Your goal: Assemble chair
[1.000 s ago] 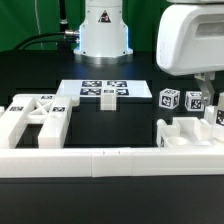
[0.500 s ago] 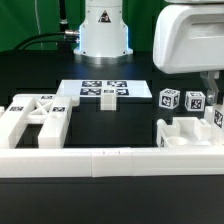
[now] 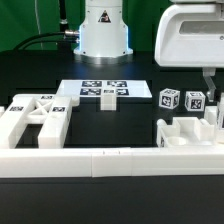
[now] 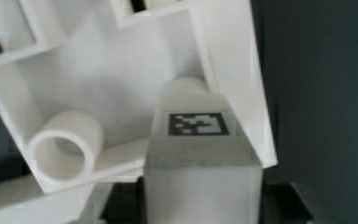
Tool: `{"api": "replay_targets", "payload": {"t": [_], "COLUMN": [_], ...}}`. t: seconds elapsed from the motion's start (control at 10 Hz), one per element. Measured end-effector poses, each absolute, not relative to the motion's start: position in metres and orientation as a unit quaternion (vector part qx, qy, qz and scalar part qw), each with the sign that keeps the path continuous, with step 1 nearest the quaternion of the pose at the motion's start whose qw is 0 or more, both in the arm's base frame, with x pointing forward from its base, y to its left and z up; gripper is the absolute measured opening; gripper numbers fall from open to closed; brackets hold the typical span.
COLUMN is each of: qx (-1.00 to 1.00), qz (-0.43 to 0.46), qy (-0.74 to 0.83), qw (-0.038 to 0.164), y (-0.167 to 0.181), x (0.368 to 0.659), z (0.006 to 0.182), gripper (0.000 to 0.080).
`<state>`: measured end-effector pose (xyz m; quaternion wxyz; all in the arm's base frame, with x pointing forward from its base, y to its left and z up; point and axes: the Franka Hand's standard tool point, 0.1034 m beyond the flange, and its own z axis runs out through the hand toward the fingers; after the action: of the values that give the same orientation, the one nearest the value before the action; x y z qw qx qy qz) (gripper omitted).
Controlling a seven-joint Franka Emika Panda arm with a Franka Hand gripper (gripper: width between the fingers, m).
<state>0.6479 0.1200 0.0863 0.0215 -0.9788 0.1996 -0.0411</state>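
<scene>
Bar: the tagged bar (image 4: 201, 150) is resting against the right frame (image 3: 185, 132), at the exterior view's right on the black tabletop (image 3: 140, 75).
Pincer: the pincer (image 4: 202, 200) is clamping that bar, fingers squeezing both its sides.
Around: a tagged block (image 3: 168, 98) is standing just behind; the marker board (image 3: 103, 91) is lying mid-tabletop; the left frame (image 3: 35, 115) is sitting well apart; the border wall (image 3: 100, 160) is running across the front.
Look: chunky matte white, with one black-and-white tag on its upright side.
Views: the wrist view is catching a round hollow socket beside the bar, while in the exterior view the grip is too small to tell.

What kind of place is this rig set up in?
Probably a robotics lab bench: a black table carrying a fixed marker board, a low white border wall, and tagged white chair parts laid out for assembly.
</scene>
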Motion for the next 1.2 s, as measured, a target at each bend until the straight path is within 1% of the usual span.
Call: {"api": "replay_targets", "payload": {"t": [0.4, 0.7, 0.8, 0.9, 1.0, 1.1, 1.2], "qx": [-0.916, -0.866, -0.859, -0.863, -0.875, -0.885, -0.894], "qz": [-0.036, -0.029, -0.028, -0.028, -0.029, -0.030, -0.031], "qy": [0.398, 0.498, 0.510, 0.502, 0.481, 0.463, 0.445], "qw": [0.031, 0.040, 0.041, 0.041, 0.040, 0.039, 0.038], "y": [0.1244, 0.1242, 0.1239, 0.1242, 0.1230, 0.1193, 0.1183], "x": [0.6474, 0.6477, 0.6478, 0.6477, 0.6479, 0.6486, 0.6489], "z": [0.0863, 0.0864, 0.0864, 0.0862, 0.0863, 0.0865, 0.0869], "gripper": [0.0285, 0.0285, 0.0285, 0.0390, 0.0543, 0.0543, 0.0627]}}
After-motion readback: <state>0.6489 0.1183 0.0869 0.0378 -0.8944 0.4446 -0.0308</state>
